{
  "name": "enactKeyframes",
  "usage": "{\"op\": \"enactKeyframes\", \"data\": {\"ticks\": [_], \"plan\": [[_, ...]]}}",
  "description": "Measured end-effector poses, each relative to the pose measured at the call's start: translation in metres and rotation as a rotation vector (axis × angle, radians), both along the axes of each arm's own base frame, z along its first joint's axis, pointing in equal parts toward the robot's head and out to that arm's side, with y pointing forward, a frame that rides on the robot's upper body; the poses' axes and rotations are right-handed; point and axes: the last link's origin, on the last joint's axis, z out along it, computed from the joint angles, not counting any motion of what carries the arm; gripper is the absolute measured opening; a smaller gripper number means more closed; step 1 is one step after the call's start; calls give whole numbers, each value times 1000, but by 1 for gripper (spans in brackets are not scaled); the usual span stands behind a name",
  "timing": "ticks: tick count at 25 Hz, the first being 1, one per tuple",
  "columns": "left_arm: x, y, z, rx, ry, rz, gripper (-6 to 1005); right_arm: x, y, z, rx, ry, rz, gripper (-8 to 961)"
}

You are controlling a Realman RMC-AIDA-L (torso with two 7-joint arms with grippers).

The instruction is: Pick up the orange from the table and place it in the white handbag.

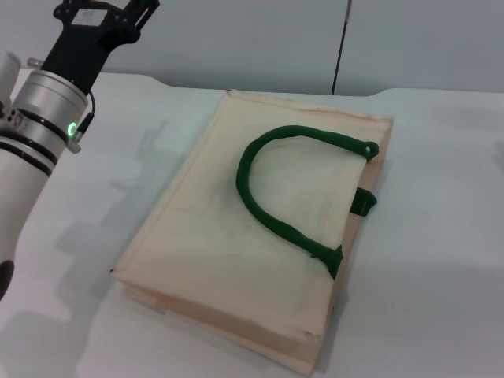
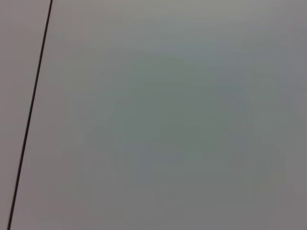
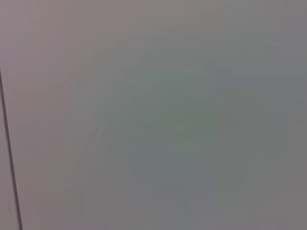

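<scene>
The white handbag [image 1: 260, 228] lies flat on the white table [image 1: 441, 260] in the head view, its dark green handles [image 1: 276, 205] looped on top. The orange is not in view in any frame. My left gripper [image 1: 106, 16] is raised high at the far left, to the left of the bag and well above the table, with its tips cut off by the frame's top edge. My right gripper is out of view. Both wrist views show only a plain grey surface.
A grey wall [image 1: 260, 39] with a thin dark vertical line [image 1: 341, 47] rises behind the table's far edge. The same kind of dark line crosses the left wrist view [image 2: 29, 120] and the right wrist view [image 3: 9, 158]. Bare tabletop surrounds the bag.
</scene>
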Motion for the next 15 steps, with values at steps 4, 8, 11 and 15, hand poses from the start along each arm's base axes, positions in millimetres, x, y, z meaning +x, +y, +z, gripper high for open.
{"op": "enactKeyframes", "data": {"ticks": [4,8,11,15], "plan": [[0,0,0,0,0,-1,861,0,0,0,0,1,-1,891],[1,0,0,0,0,-1,861,1,0,0,0,1,-1,891],[1,0,-1,0,1,0,861,1,-1,0,0,1,-1,891],[1,0,-1,-1,1,0,861,1,0,0,0,1,-1,891]]}}
